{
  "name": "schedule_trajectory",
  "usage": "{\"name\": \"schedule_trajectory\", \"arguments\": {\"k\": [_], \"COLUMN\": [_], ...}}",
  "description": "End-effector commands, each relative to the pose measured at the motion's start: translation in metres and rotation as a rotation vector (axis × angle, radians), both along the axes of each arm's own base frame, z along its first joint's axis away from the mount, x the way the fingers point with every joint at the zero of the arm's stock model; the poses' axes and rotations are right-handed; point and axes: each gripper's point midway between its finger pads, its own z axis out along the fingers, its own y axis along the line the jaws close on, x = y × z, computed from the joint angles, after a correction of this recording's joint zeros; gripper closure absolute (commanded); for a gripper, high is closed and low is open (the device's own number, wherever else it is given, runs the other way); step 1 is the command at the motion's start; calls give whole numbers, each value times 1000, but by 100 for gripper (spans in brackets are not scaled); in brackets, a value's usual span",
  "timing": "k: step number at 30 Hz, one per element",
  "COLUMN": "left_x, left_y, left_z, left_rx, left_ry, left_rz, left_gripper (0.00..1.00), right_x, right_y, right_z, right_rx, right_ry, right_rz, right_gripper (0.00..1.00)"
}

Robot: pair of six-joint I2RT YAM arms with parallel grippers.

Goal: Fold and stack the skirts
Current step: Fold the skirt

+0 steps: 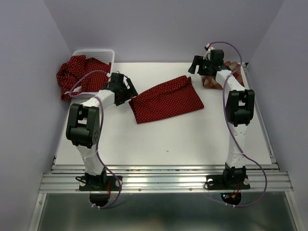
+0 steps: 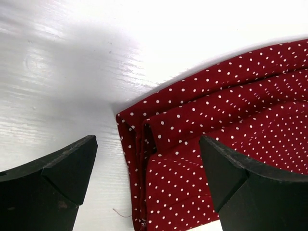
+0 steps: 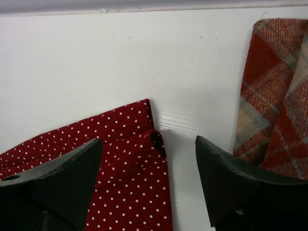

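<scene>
A folded dark red skirt with white dots [image 1: 166, 100] lies flat in the middle of the table. My left gripper [image 1: 130, 92] hovers open over its left end; in the left wrist view the folded corner [image 2: 192, 144] lies between the spread fingers [image 2: 53, 178], untouched. My right gripper [image 1: 196, 65] stands open over the skirt's far right corner [image 3: 130, 163], with nothing held. A plaid skirt [image 1: 210, 82] lies folded at the back right, just beside the right finger [image 3: 240, 187]; it shows at the right of the wrist view as the plaid cloth [image 3: 274, 96]. Another dotted skirt [image 1: 77, 73] is heaped at the back left.
A white lattice basket [image 1: 98, 53] stands at the back left corner, with the heaped skirt spilling from it over the table's left edge. Purple walls close in the table on three sides. A metal rail [image 1: 163, 175] runs along the near edge by the arm bases.
</scene>
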Motion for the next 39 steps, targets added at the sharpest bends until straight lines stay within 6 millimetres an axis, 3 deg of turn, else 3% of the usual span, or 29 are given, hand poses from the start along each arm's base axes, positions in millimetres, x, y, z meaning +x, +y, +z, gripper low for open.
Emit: {"name": "schedule_trajectory", "arguments": {"k": [1,2,3,6,7,8,10,16,27,35,39], "left_x": [6,0,-3,-18,-21,-29,-35,-55,-76,-79,-82], "left_y": [8,11,13,16,16,16,15,16,27,29,34], "left_z": [55,51,57,49,48,39,39,37,26,26,27], "left_rx": [18,27,27,26,18,14,1,-12,33,52,76], "left_ry": [-124,-116,-129,-113,-113,-92,-97,-91,-34,-16,-14], "left_rz": [15,22,24,28,36,30,29,22,35,21,29], "left_gripper": [1,1,1,1,1,1,1,1,1,1,1], "right_x": [-16,-22,-33,-56,-68,-78,-95,-106,-75,-18,0], "right_y": [6,11,10,24,25,37,57,94,126,138,141], "right_z": [56,60,64,60,51,45,29,-2,-24,-30,-33], "right_rx": [-6,-10,-17,-5,0,13,24,32,62,89,106], "right_ry": [-82,-83,-84,-57,-24,-6,30,100,76,11,-7], "right_rz": [41,51,59,109,122,164,206,253,306,260,235], "right_gripper": [10,0,0,0,0,0,0,0,0,0,0]}}
